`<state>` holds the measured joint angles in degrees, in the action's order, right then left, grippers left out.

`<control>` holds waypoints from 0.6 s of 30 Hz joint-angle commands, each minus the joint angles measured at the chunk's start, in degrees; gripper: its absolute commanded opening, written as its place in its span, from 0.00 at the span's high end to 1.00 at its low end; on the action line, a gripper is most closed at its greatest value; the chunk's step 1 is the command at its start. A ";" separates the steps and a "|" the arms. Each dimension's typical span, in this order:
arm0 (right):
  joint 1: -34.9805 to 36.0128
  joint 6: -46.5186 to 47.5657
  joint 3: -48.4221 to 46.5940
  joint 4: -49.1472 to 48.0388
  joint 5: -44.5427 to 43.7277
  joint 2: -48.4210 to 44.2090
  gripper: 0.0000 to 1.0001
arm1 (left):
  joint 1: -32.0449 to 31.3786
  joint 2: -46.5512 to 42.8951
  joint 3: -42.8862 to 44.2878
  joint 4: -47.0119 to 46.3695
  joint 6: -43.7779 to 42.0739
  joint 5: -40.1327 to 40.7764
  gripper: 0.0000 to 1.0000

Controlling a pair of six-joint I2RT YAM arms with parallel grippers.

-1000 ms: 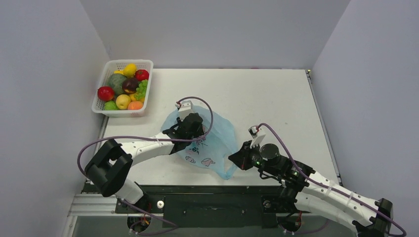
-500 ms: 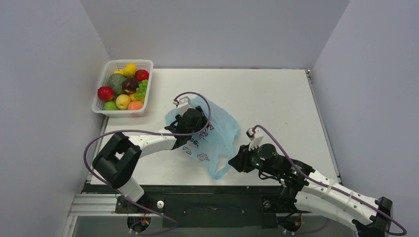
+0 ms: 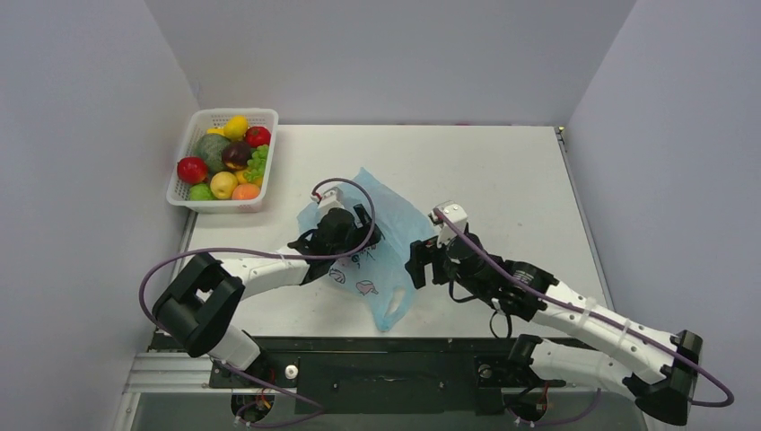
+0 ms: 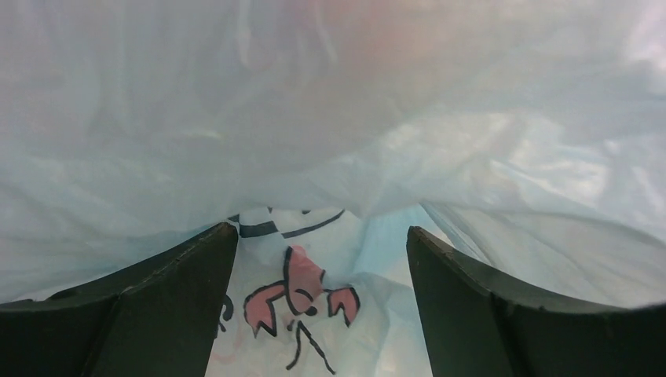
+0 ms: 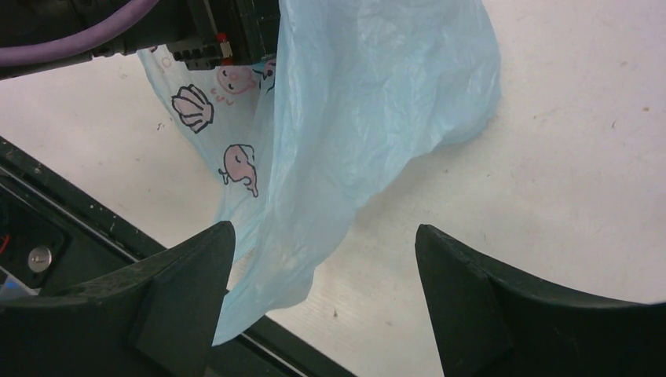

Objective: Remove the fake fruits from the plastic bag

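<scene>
Jaws first, top view: left gripper [image 3: 346,231] sits on the plastic bag [image 3: 399,235], jaw spread not readable from above. Right gripper [image 3: 415,266] is at the bag's right edge, jaws look parted. Change over the last second: right arm has shifted a little beside the bag and opened its jaws. Left arm has barely moved, and the bag stays in about the same place, with a loose tail trailing toward the near edge of the counter [image 3: 502,171]. Meaning: looks like set-up for a two-arm hold, nothing extracted yet. No fake fruits lie loose on the counter; judged to be inside the bag, hidden. White basket [image 3: 220,204] of other fruit at far left, well apart, not in the way.

Left wrist view: jaws wide, fingers [image 4: 169,302] dark at the bottom corners, nothing clamped. Bag film fills the frame, pink-and-black print between the fingers. Faint pinkish-orange tint at top may be a fruit through the plastic; cannot tell.

Right wrist view: jaws wide and empty, bag hanging ahead between them, its tail reaching the dark frame [image 5: 71,228] below the counter edge. Left gripper's black body is at top left, against the bag. In the way: folds of thin film hide the opening, and the left arm crowds the side the right arm would reach.
</scene>
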<state>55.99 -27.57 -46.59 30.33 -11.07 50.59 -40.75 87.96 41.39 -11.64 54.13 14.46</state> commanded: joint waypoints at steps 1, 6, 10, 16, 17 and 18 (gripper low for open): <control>0.75 8.76 -2.84 -10.25 -0.87 7.47 0.19 | 0.39 -4.01 -0.35 -3.62 0.80 -2.34 0.22; 0.77 12.53 0.15 -23.77 -5.87 13.92 0.21 | 0.87 -4.50 -0.93 -3.94 1.06 -4.36 0.21; 0.99 13.66 1.13 -30.50 -10.07 19.60 0.30 | 1.55 -4.58 -2.50 -5.87 2.06 -5.98 0.21; 0.09 15.58 -1.53 -32.47 -15.18 26.70 0.89 | 1.73 -6.28 -5.42 -7.40 3.35 -7.69 0.22; 0.09 15.73 -1.90 -32.44 -14.10 27.38 0.96 | 1.80 -7.03 -6.58 -8.17 3.61 -8.00 0.24; 0.15 16.15 -2.36 -32.48 -10.89 27.51 1.00 | 1.81 -7.59 -7.15 -8.68 4.19 -8.45 0.25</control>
<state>56.31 -13.43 -46.00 2.59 -22.26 76.79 -39.27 84.31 36.32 -15.07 56.53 8.19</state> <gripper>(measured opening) 0.089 0.774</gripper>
